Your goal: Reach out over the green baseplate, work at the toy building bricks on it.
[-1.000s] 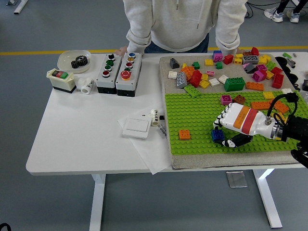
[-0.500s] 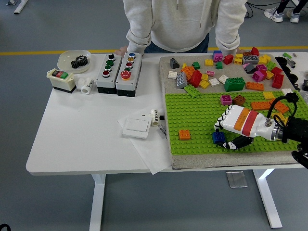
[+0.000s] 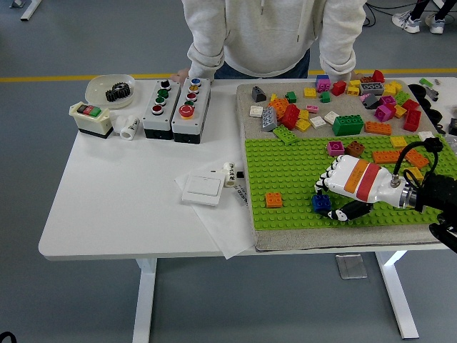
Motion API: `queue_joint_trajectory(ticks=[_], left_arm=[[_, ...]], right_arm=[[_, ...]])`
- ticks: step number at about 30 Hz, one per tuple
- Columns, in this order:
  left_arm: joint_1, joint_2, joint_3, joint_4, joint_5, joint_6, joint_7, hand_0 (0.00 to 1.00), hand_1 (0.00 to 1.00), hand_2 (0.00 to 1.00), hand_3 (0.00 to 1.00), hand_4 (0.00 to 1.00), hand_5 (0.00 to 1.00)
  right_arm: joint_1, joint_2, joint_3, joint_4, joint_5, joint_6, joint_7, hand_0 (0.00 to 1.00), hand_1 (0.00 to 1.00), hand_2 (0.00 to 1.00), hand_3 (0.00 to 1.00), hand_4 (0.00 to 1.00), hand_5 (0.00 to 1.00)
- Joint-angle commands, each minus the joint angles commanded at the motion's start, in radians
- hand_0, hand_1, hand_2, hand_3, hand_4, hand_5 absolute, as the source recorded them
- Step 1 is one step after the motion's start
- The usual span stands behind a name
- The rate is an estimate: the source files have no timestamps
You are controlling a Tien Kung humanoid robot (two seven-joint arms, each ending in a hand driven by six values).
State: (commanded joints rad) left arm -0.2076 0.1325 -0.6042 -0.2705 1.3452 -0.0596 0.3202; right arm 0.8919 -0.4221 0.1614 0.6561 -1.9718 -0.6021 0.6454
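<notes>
Item: blue brick [image 3: 321,203], small, hard plastic, studded on top; sits on the green baseplate [image 3: 285,171] toward its near edge, left of centre. Judged light, stiff and unbreakable in ordinary handling, but smooth-sided and likely to slip or twist under a loose pinch; best taken across two opposite flat side walls, low enough not to ride up over the studs. If it is pressed onto the plate, expect some resistance to a straight pull. Right hand [image 3: 348,187], white with an orange and red band, reaches in from the right over the plate; its fingertips [image 3: 323,187] curl down onto the brick from the far side and the thumb [image 3: 348,212] lies just beside it on the near side, so the brick looks pinched, though whether it is lifted or seated cannot be told. Left hand not visible. Nearby on the plate: one orange brick [image 3: 273,200] to the left, well apart; a pink brick [image 3: 335,148] and a brown brick [image 3: 355,148] at the far edge. Beyond the plate: a loose heap of mixed bricks [image 3: 328,100] on a grey mat. A person [image 3: 264,36] stands at the table's far side, hands resting at the edge.
</notes>
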Motion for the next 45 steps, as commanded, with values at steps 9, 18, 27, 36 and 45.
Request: queue_joint_trajectory(ticks=[9, 18, 27, 36, 45], left_arm=[[-0.003, 0.000, 0.004, 0.000, -0.005, 0.001, 0.000, 0.740, 0.738, 0.738, 0.595, 0.658, 0.594], [-0.004, 0.001, 0.004, 0.000, -0.006, 0.003, 0.000, 0.741, 0.737, 0.738, 0.595, 0.658, 0.595], [-0.005, 0.001, 0.002, 0.000, 0.000, 0.003, 0.000, 0.741, 0.737, 0.738, 0.595, 0.658, 0.594], [-0.005, 0.001, 0.003, -0.001, 0.000, 0.002, 0.001, 0.741, 0.737, 0.738, 0.595, 0.658, 0.594], [-0.004, 0.002, 0.003, 0.000, -0.001, 0.002, 0.000, 0.741, 0.737, 0.739, 0.595, 0.658, 0.594]], right_arm=[[0.002, 0.001, -0.001, -0.003, -0.011, 0.007, 0.000, 0.346, 0.413, 0.486, 0.483, 0.677, 0.595], [0.002, -0.001, 0.003, -0.006, -0.009, 0.031, 0.000, 0.350, 0.429, 0.494, 0.503, 0.778, 0.543], [0.005, -0.001, 0.002, 0.001, -0.002, 0.026, 0.000, 0.345, 0.431, 0.496, 0.506, 0.781, 0.540], [0.006, 0.002, 0.008, 0.004, 0.006, 0.034, 0.000, 0.346, 0.436, 0.500, 0.521, 0.843, 0.518], [0.002, -0.007, 0.033, 0.020, 0.016, 0.059, 0.000, 0.346, 0.440, 0.505, 0.536, 0.874, 0.521]])
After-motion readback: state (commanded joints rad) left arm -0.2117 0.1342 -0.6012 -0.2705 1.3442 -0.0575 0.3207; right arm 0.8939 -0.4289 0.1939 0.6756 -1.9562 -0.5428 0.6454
